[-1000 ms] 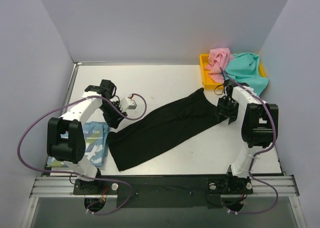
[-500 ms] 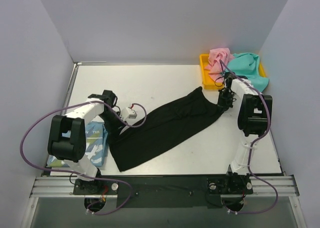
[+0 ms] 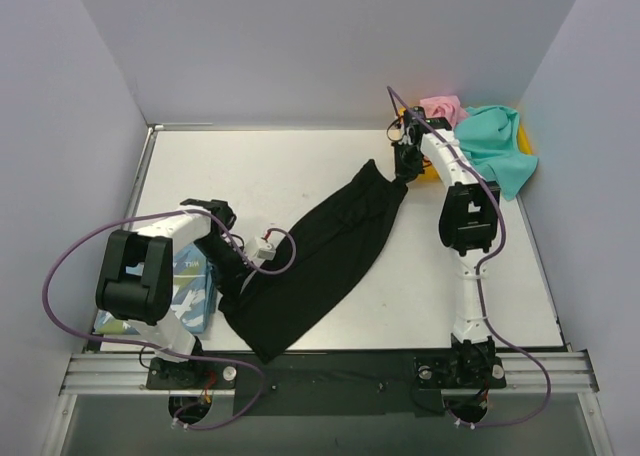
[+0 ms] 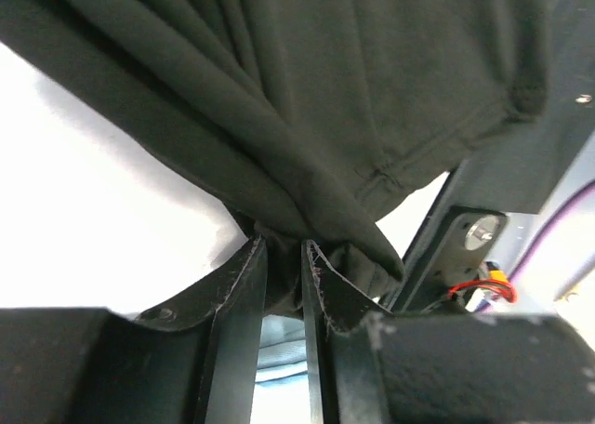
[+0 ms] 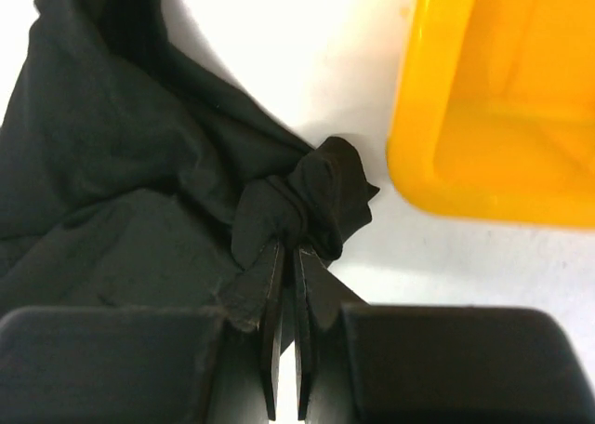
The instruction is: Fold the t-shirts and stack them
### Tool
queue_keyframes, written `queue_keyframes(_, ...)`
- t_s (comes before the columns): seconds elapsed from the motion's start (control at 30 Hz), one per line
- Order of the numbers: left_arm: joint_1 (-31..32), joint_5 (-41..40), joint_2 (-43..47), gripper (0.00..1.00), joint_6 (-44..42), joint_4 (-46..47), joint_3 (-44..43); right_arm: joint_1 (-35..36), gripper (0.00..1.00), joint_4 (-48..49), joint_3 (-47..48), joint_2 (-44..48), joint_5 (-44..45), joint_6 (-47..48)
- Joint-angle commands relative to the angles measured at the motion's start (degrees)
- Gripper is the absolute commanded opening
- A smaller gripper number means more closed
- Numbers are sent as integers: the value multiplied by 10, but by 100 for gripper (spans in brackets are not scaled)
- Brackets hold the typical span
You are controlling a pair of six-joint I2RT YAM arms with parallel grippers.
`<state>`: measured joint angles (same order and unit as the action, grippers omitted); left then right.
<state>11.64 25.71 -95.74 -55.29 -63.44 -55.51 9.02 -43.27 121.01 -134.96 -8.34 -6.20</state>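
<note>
The black t-shirt [image 3: 330,256] lies stretched in a long diagonal across the bench [image 3: 300,166], gathered and twisted rather than flat. The right tool [image 5: 288,247] is clamped on a small bunched knot of cloth at the far end, just beside the yellow tray [image 5: 483,117]. The left tool [image 4: 284,245] pinches a gathered fold at the near end, its fingers nearly together with cloth between them. The pink t-shirt [image 3: 440,106] and the teal t-shirt [image 3: 495,146] sit heaped in and over the tray. The light blue t-shirt [image 3: 185,286] lies folded at the near left, beside the left arm.

The risks, as I judge them:
- The right grip holds only a thin wad of cloth, so a hard pull apart could draw it free and drop that end.
- That tool works close to the tray wall, and a sideways move could knock the tray or catch the teal cloth hanging over it.
- Both ends are bunched, so spreading the shirt from these holds may leave twists and spoil the fold.
- The left end sits near the folded blue shirt, and dragging could disturb it.
</note>
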Motion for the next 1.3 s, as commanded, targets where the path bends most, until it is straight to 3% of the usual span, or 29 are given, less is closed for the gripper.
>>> queue_keyframes(0.0,3,82,18,32,-48,-78,-10,-8,0,-41,97,-57,-22,-32)
queue_keyframes(0.2,4,110,22,34,-40,-71,17,-11,0,23,128,-73,-34,-34)
queue_keyframes(0.53,12,113,27,44,24,-41,-21,-18,0,157,167,-105,-97,-75)
queue_keyframes(0.63,7,85,29,54,36,-41,-40,-25,0,182,176,-115,-95,-107)
queue_keyframes(0.83,6,83,33,56,45,-55,-74,-52,1,264,198,-152,-153,-207)
queue_keyframes(1.07,37,49,28,58,132,54,-39,-50,5,325,242,-191,-165,-211)
queue_keyframes(1.13,48,43,28,58,154,79,-32,-49,11,335,238,-190,-167,-201)
queue_keyframes(1.23,56,50,27,58,171,86,-34,-47,37,353,234,-175,-188,-194)
queue_keyframes(1.27,55,58,28,58,171,82,-39,-46,41,360,229,-167,-190,-188)
